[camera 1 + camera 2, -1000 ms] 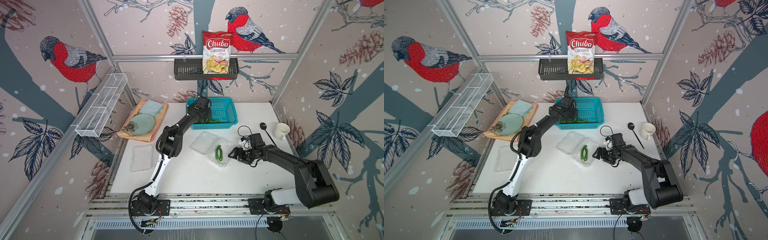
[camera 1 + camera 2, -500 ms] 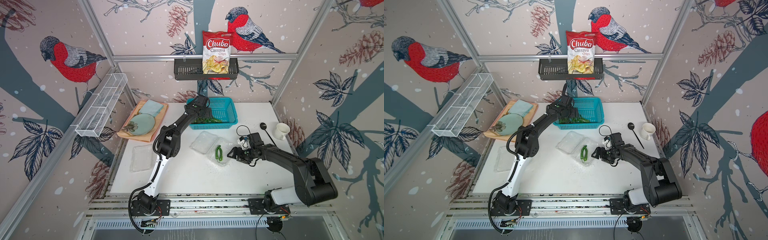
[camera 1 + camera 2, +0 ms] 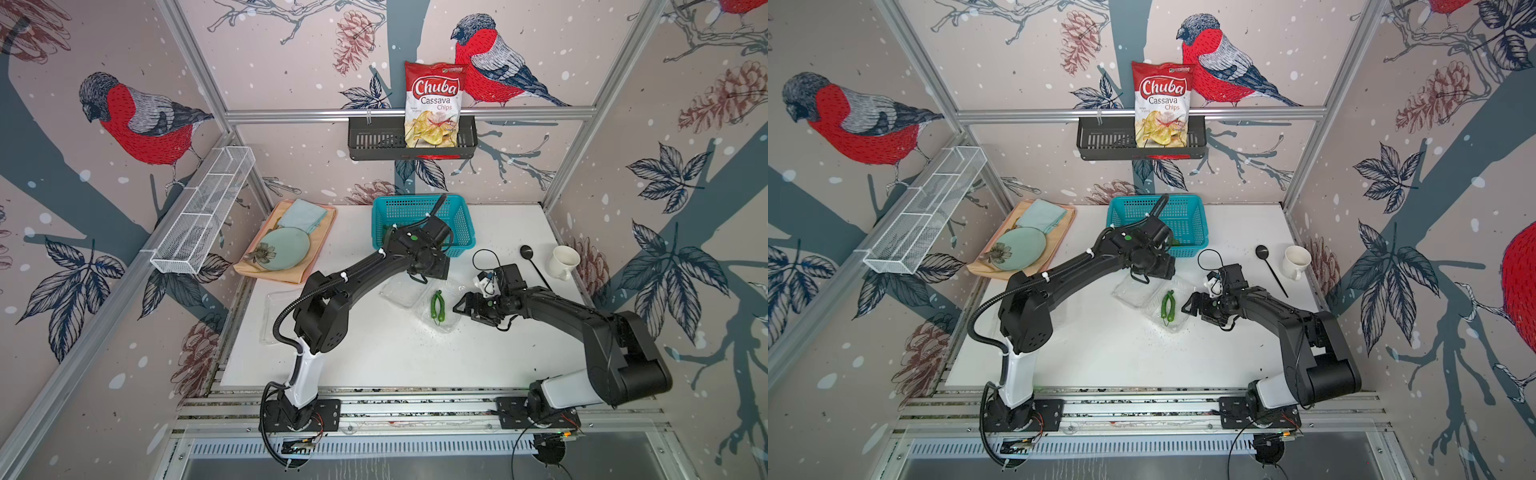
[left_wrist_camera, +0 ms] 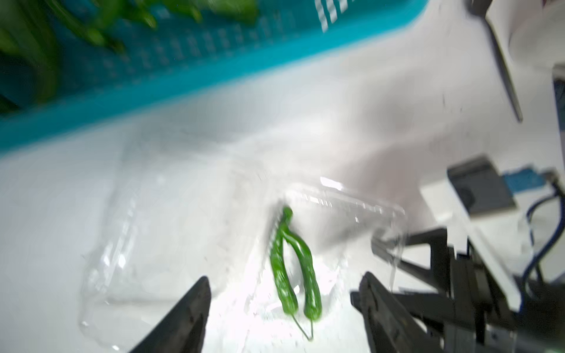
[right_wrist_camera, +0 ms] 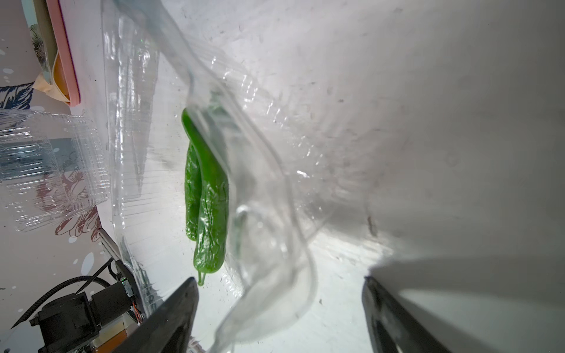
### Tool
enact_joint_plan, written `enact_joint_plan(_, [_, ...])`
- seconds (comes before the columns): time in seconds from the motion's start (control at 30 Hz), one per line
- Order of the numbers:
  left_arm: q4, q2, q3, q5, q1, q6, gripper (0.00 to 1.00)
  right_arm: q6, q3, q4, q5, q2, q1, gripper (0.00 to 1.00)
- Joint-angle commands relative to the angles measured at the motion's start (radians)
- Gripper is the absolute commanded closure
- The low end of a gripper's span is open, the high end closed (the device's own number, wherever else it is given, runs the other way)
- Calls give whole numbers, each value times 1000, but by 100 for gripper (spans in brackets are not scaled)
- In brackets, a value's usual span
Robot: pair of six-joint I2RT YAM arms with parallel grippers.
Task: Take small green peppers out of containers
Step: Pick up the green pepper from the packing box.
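So two small green peppers lie side by side in the open clear container, roughly mid-worktop. The second container sits by the worktop's left edge. A blurry pile of peppers is in the teal basket at the back edge. The left hand hangs over the open container, fingers spread wide and holding nothing. The right hand is low, just beside that container's right side and also wide. The clear rim sits between its fingers, but I can't tell if they touch it.
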Motion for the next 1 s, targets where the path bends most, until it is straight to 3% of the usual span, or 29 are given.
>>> enact_joint_plan(0.0, [41, -24, -106, 56, -36, -89, 30, 3, -15, -46, 71, 10, 1, 16])
enact_joint_plan(0.23, [169, 50, -239, 61, -79, -104, 32, 17, -54, -36, 67, -17, 1, 16])
enact_joint_plan(0.5, [202, 121, -213, 43, -83, -81, 35, 34, -88, -24, 74, -31, 3, 16])
enact_joint_plan(0.67, [209, 126, -217, 33, -83, -72, 63, 46, -99, -14, 80, -30, 2, 16])
enact_joint_plan(0.73, [209, 119, -217, 31, -85, -68, 70, 50, -101, -14, 83, -33, 3, 16])
enact_joint_plan(0.97, [163, 41, -215, 0, -85, -36, 78, 58, -95, -13, 96, -30, 2, 16])
